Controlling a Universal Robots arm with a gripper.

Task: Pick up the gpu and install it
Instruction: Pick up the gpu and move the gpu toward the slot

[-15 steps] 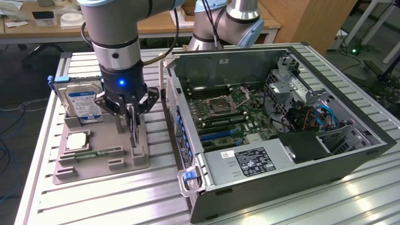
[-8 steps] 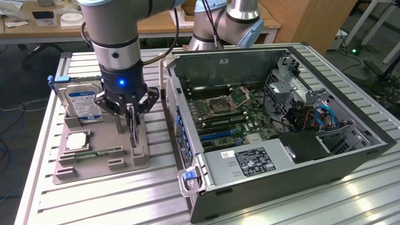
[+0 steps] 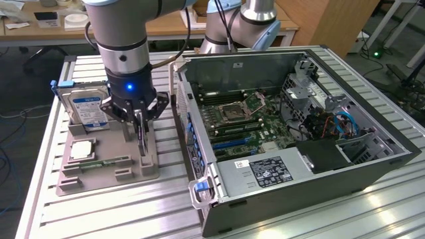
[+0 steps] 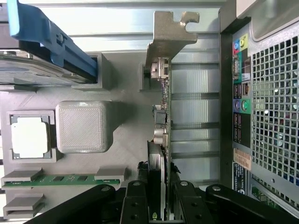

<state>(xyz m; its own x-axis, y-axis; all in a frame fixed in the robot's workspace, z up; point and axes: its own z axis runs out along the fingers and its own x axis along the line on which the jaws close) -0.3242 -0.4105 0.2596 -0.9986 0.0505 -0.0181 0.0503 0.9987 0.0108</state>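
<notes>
In the exterior view, we see the gripper [image 3: 141,119] pointing straight down over a grey holder [image 3: 99,174], which lies on the slatted metal surface [image 3: 133,214] at nine o'clock from the open case [image 3: 279,199]. The gripper is closed on the gpu [image 3: 142,142], its black fingers [image 3: 126,110] clamped on the card's upper edge. The gpu stands on edge, thin side towards us, and hangs straight down from the gripper at the holder's three o'clock side, just beside the case wall. Its lower end reaches the slot in the holder. We cannot tell whether it rests in the slot or is just clear of it.

In the wrist view, we look along the gpu [image 4: 161,116], with one finger [image 4: 138,200] on each side of it pressing on its faces. Its silvery bracket [image 4: 166,37] sits at the far end, with the ports in a row behind it.

In the holder, a hard drive [image 3: 86,107] with a blue-white label stands upright at ten o'clock from the gripper. A CPU [image 3: 81,149] lies flat at eight o'clock, and a green memory stick [image 3: 103,163] lies near it, at seven o'clock from the gripper. Inside the case, the motherboard [image 3: 246,124] lies bare at three o'clock from the gripper.
</notes>
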